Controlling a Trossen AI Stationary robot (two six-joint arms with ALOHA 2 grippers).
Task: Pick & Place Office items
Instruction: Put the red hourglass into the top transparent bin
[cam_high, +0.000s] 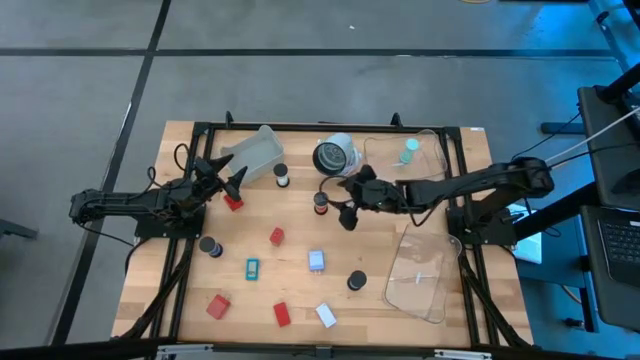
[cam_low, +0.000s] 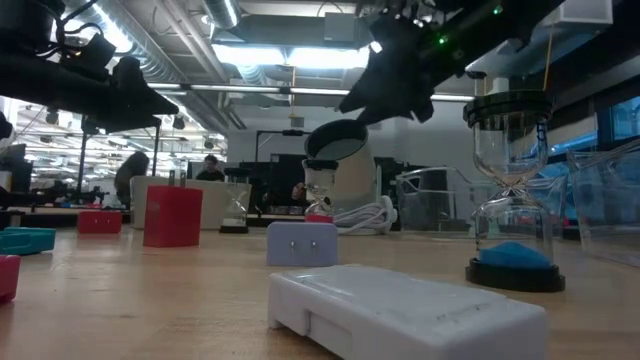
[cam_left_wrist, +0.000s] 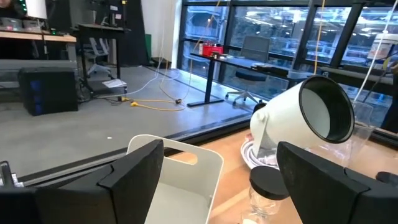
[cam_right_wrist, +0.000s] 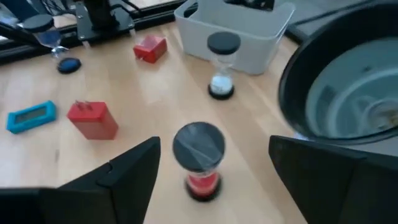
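Hovering with its fingers spread wide and empty, the right gripper (cam_high: 345, 197) stood just above the red-sand hourglass (cam_right_wrist: 199, 160), which rested upright on the table (cam_high: 300, 300) near the white-and-black round object (cam_high: 335, 156). The step looked like the approach before a grasp; the next move called for a straight descent and a close around its neck. The left gripper (cam_high: 222, 178) waited open beside the white bin (cam_high: 255, 155).

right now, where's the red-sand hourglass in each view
High view: red-sand hourglass mid-table, left of the right gripper.
Low view: centre, far back, before the white-and-black round object.
Left wrist view: not in it; left gripper waits far left.
Right wrist view: just ahead of its open fingers.
Shared landmark: the round object.
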